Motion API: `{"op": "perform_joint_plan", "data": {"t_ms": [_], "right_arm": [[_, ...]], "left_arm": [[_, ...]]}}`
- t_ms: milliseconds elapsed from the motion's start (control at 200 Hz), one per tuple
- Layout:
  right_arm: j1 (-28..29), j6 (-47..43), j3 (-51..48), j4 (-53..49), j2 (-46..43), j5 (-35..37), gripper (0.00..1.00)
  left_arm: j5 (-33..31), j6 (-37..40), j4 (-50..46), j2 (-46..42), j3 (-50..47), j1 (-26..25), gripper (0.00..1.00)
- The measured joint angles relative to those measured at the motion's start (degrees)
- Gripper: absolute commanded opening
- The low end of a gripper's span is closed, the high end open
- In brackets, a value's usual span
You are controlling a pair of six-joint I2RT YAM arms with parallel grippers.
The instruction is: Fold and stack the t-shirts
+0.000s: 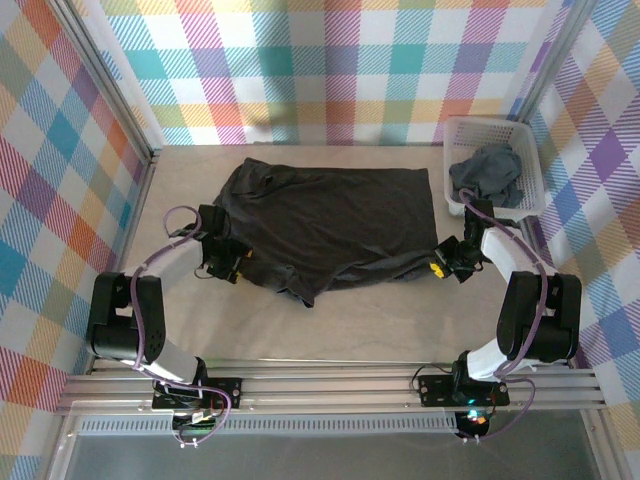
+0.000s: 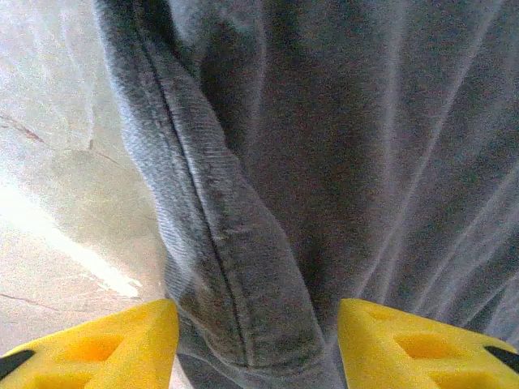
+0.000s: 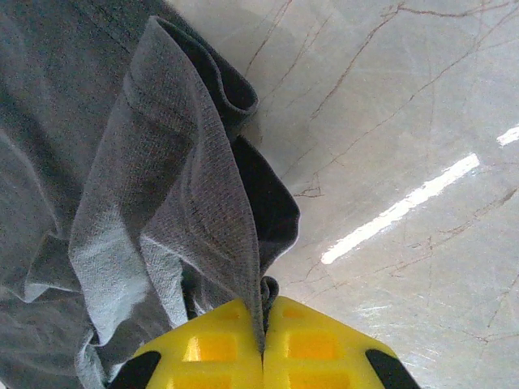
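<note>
A dark charcoal t-shirt [image 1: 320,220] lies spread across the middle of the table, its near edge rumpled. My left gripper [image 1: 226,262] sits at the shirt's left near edge. In the left wrist view it [image 2: 258,324] is open, and a thick stitched hem fold [image 2: 219,243] of the shirt runs between the yellow fingers [image 2: 122,348]. My right gripper [image 1: 440,265] is at the shirt's right near corner. In the right wrist view it [image 3: 263,312] is shut on a thin edge of the cloth [image 3: 162,186], which rises in folds from the jaws. A second dark grey t-shirt [image 1: 487,175] lies bunched in the basket.
The white lattice basket [image 1: 530,150] stands at the back right against the checked wall. Bare pale tabletop [image 1: 380,320] lies in front of the shirt and to its right [image 3: 405,121]. Checked walls close the table on three sides.
</note>
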Motion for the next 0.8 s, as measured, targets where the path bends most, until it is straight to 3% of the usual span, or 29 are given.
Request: {"op": "perform_joint_plan", "data": {"t_ms": [205, 320, 425, 650, 800], "right_arm": [[0.0, 0.0, 0.0, 0.0, 0.0, 0.0, 0.0], [0.0, 0.0, 0.0, 0.0, 0.0, 0.0, 0.0], [0.0, 0.0, 0.0, 0.0, 0.0, 0.0, 0.0], [1.7, -1.3, 2.3, -1.4, 0.0, 0.1, 0.0], [5.2, -2.8, 11.8, -3.5, -0.2, 0.0, 0.0]], "left_arm": [[0.0, 0.2, 0.9, 0.1, -1.4, 0.0, 0.36], [0.0, 0.0, 1.0, 0.0, -2.2, 0.1, 0.21], [-0.1, 0.0, 0.7, -0.8, -3.0, 0.1, 0.0], [-1.0, 1.0, -2.9, -5.8, -1.5, 0.1, 0.0], [-2.7, 1.9, -6.8, -7.9, 7.6, 0.1, 0.0]]}}
